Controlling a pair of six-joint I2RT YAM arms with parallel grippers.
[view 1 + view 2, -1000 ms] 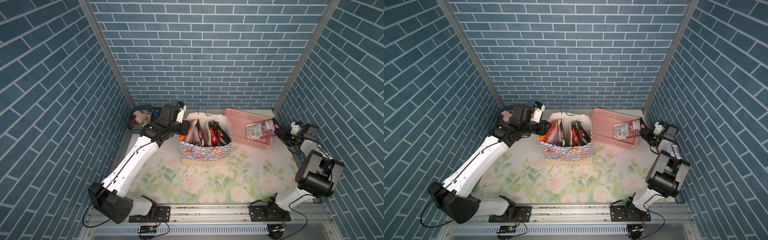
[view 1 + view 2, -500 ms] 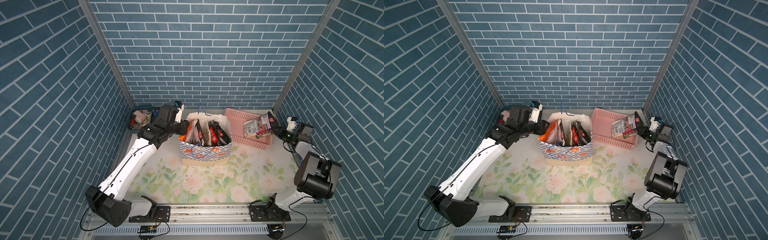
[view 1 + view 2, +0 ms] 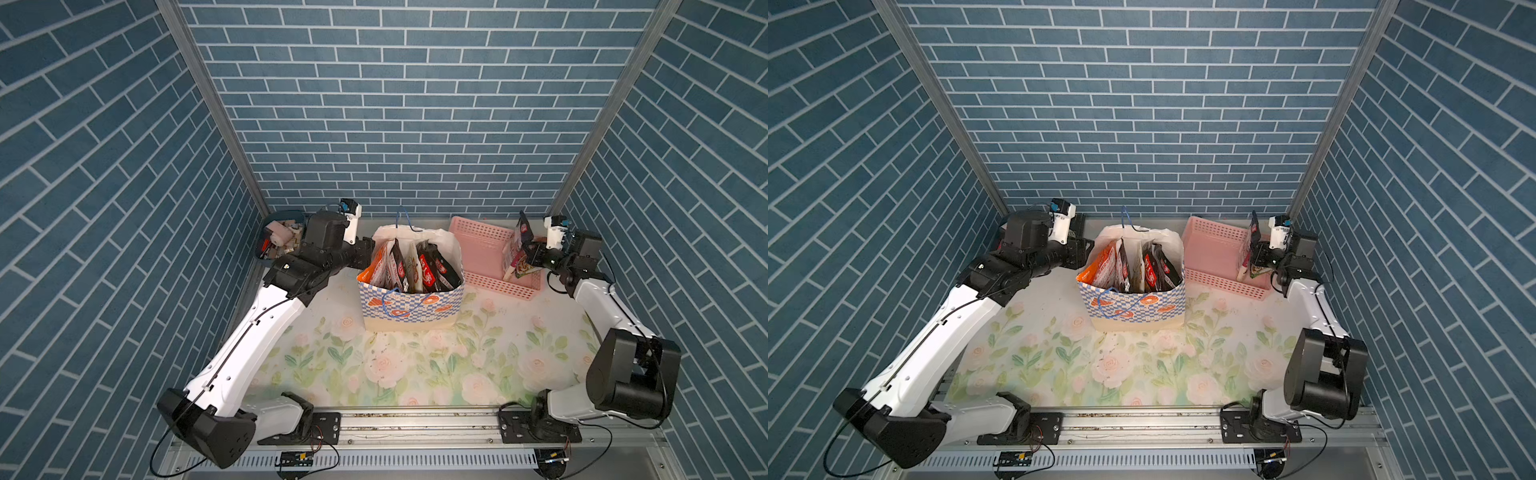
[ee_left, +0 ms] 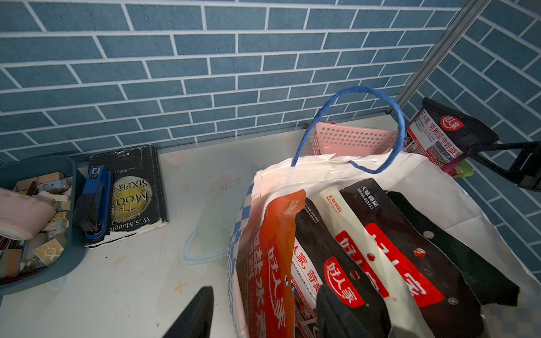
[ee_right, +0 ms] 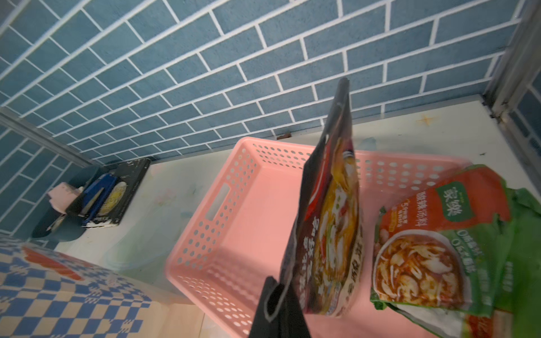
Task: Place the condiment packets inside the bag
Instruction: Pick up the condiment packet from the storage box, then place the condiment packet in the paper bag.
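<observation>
Far left: blue tray (image 4: 76, 251) of small bits with a book (image 4: 137, 187) beside it. Neither belongs to the job.

Left gripper (image 4: 263, 304): jaws apart, gripping nothing. One finger is outside the bag's left wall, the other inside above a dark packet. From this angle I cannot tell whether either finger touches the paper. The arm has barely shifted in the last second, so it is probably steadying the mouth.

Bag (image 3: 411, 307): upright at mid-table, mouth open. Several packets (image 3: 415, 266) stand on edge inside.

Pink basket (image 3: 478, 241): just right of the bag.

Right gripper (image 5: 285, 298): clamped on the black top end of a packet (image 5: 330, 219).
- A second ago this packet lay face-up in the basket's right end.
- Now it stands on edge, raised clear of the basket floor.
- The pick looks complete.

Green packet (image 5: 439, 248): lying in the basket's right end, not yet taken.

Meaning for the task:
- The carry across to the bag should come next.
- Held edge-on, the packet should slip between the standing ones.
- At least one more fetch remains after this.
</observation>
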